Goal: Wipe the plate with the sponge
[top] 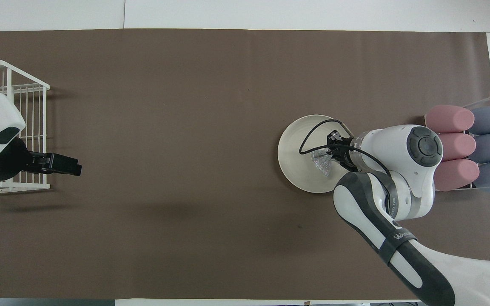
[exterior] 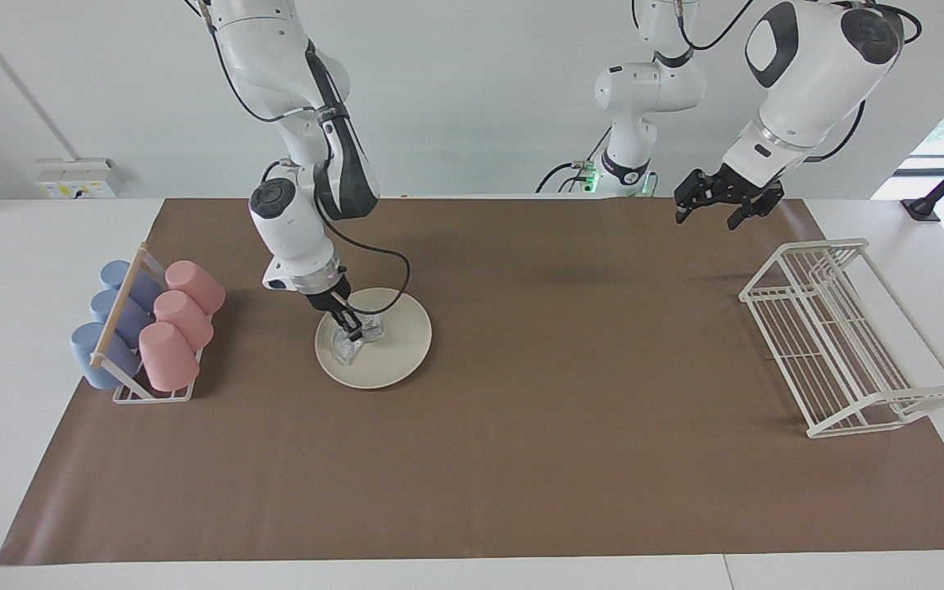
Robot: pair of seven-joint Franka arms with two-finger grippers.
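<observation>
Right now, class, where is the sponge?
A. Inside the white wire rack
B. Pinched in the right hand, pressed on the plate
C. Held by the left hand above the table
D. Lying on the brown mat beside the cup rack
B: the right hand pinches the sponge against the plate.

My workspace is brightly and evenly lit, with soft light from above. In the facing view daylight glares through a window at 3 o'clock, bleaching that edge. On the matte brown paper mat (exterior: 521, 426) lie faint, diffuse shadows: a blurred dark patch at 8 o'clock in the overhead view and a sharper one by the white wire dish rack (exterior: 849, 344). The round cream-white plate (exterior: 398, 348) shines mildly without harsh glare. Both views are sharp, and I see no motion blur. Straight edges stay nearly straight towards the corners.
</observation>
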